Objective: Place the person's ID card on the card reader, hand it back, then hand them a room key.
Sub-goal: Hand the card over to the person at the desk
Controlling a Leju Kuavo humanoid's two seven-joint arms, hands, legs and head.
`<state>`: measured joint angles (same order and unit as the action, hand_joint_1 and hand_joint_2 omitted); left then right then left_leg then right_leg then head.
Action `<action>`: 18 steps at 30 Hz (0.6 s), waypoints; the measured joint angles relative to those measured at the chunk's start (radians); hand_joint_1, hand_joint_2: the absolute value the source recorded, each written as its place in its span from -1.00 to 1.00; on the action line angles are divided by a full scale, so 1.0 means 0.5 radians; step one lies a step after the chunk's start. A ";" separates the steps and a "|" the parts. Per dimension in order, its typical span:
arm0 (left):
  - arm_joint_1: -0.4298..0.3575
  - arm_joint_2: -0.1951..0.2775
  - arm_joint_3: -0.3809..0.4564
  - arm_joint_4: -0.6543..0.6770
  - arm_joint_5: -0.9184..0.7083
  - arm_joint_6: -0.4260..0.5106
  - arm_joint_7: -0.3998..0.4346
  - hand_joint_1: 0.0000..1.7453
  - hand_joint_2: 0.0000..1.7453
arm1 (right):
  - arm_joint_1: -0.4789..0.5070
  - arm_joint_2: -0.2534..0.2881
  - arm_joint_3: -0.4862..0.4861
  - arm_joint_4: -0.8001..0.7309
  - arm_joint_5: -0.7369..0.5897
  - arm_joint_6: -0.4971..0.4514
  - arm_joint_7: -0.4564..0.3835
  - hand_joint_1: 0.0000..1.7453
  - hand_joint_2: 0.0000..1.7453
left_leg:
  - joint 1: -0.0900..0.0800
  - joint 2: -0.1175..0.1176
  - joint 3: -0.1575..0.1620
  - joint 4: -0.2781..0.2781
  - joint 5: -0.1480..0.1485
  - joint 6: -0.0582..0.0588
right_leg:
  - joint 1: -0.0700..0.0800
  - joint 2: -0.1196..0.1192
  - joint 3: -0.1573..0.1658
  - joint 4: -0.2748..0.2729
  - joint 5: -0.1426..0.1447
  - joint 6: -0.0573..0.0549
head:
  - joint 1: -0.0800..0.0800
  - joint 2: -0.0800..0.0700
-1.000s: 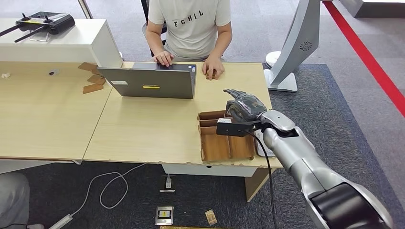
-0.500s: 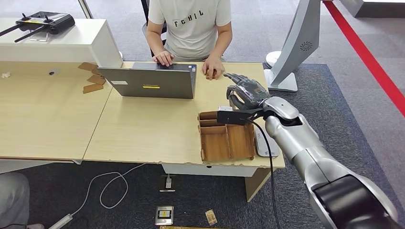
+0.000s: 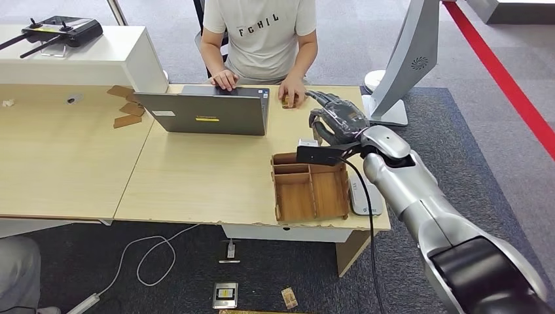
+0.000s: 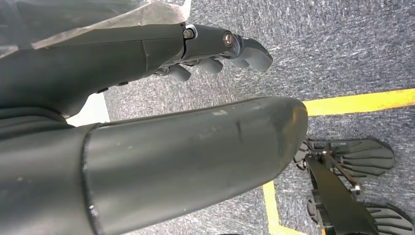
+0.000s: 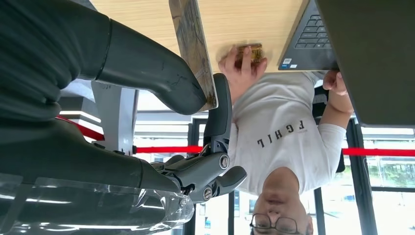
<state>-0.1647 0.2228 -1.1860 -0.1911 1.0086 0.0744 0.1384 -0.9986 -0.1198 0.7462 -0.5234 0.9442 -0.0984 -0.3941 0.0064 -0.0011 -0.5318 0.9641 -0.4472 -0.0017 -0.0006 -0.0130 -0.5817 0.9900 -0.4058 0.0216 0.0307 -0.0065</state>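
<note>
Right hand [image 3: 336, 124] seen upper middle of frame, fingers spread, nothing held. ID card [image 3: 288, 101] kept under person's hand [image 3: 292, 93] on table [image 3: 196, 176]. Palm should be offered low, beside card; card reader [image 3: 364, 195] lower right.

- My right hand [image 3: 337, 124] hangs over the table [image 3: 196, 176] beyond the wooden tray [image 3: 309, 191]; whether my fingers hold anything I cannot tell.
- The brownish card [image 5: 248, 53] lies under the person's hand [image 5: 241, 66], which mostly covers it; its print is too small to read.
- My right forearm hides part of the white card reader [image 3: 364, 198] beside the tray.
- The laptop [image 3: 208, 112] lid hides its keyboard in the head view.
- My left hand [image 4: 147, 122] is cut off by the picture's edge.
</note>
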 joint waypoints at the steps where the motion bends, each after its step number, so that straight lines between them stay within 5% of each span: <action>1: 0.000 0.000 0.000 0.000 0.000 0.000 -0.001 -1.00 -1.00 | -0.003 0.000 0.000 -0.002 0.000 0.000 0.000 1.00 1.00 | 0.000 0.000 0.000 0.000 0.000 0.000 | 0.000 0.000 0.000 0.000 0.000 0.000 | 0.000 0.000; 18: -0.005 -0.005 -0.012 0.000 -0.024 0.000 -0.011 -1.00 -1.00 | -0.282 0.081 0.001 0.038 0.033 0.031 -0.015 1.00 1.00 | 0.000 0.001 0.000 0.000 0.000 0.000 | 0.000 0.000 -0.001 0.000 0.000 0.000 | 0.000 0.000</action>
<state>-0.1674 0.2202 -1.1920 -0.1911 0.9964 0.0744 0.1328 -1.1398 -0.0791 0.7465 -0.5043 0.9605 -0.0831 -0.4015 0.0064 -0.0008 -0.5319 0.9641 -0.4472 -0.0017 -0.0005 -0.0130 -0.5820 0.9901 -0.4058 0.0216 0.0307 -0.0065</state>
